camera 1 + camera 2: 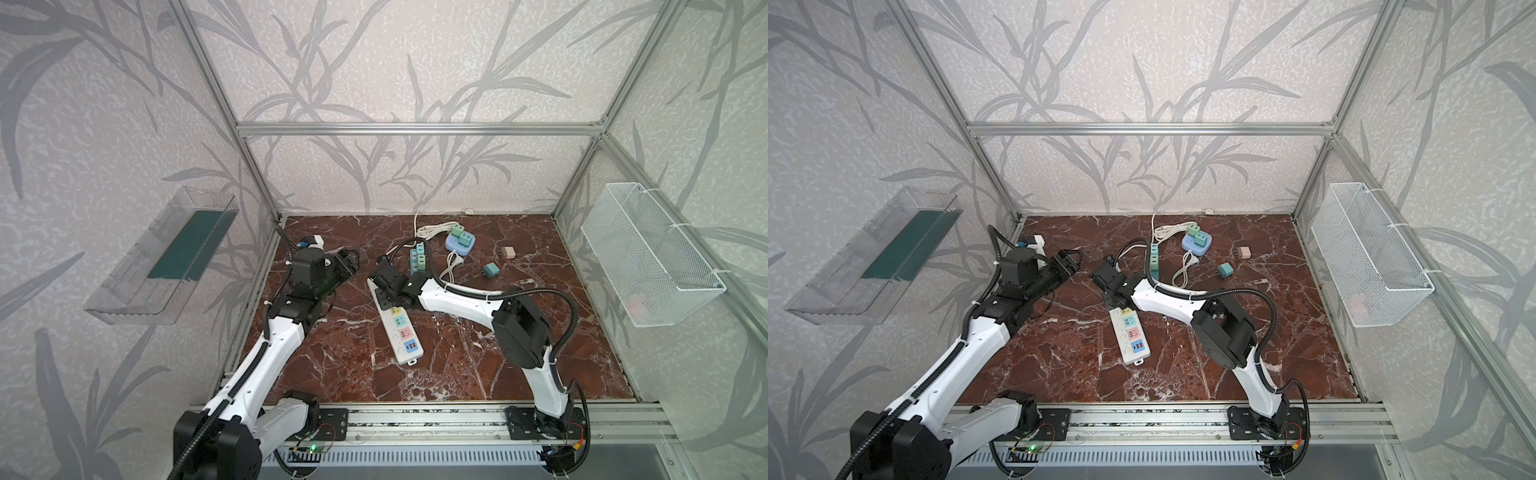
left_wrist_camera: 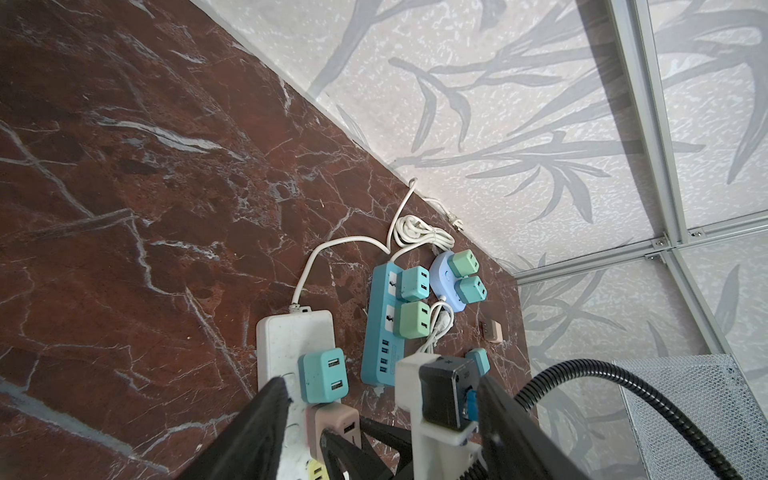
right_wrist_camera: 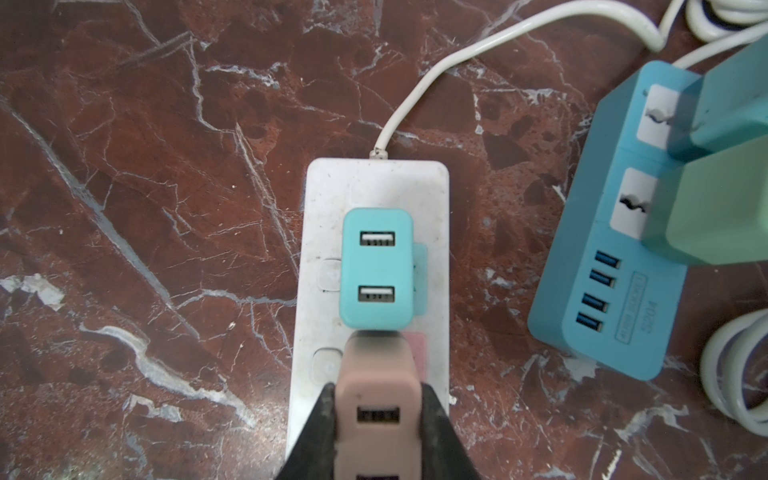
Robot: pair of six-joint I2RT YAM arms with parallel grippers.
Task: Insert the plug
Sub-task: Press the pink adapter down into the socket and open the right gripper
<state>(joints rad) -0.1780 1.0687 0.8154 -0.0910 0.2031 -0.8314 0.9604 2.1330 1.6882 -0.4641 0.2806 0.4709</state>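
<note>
A white power strip [image 3: 374, 191] lies on the marble floor, seen in both top views [image 1: 401, 336] [image 1: 1133, 334]. A teal plug [image 3: 376, 270] sits in its socket nearest the cord. Right in front of that, my right gripper [image 3: 376, 399] is shut on a pink plug [image 3: 376, 386] over the pink socket. Whether its pins are in, I cannot tell. In the left wrist view the pink plug [image 2: 336, 419] stands beside the teal plug [image 2: 322, 376]. My left gripper [image 1: 353, 259] hovers open and empty, left of the strip.
A blue strip [image 1: 417, 259] carrying two plugs lies just beyond my right gripper [image 1: 384, 286]. A lilac round socket [image 1: 459, 243] has two green plugs. A loose pink plug [image 1: 508, 252] and teal plug [image 1: 490, 270] lie further right. A wire basket [image 1: 648, 253] hangs on the right wall, a clear tray [image 1: 162, 257] on the left.
</note>
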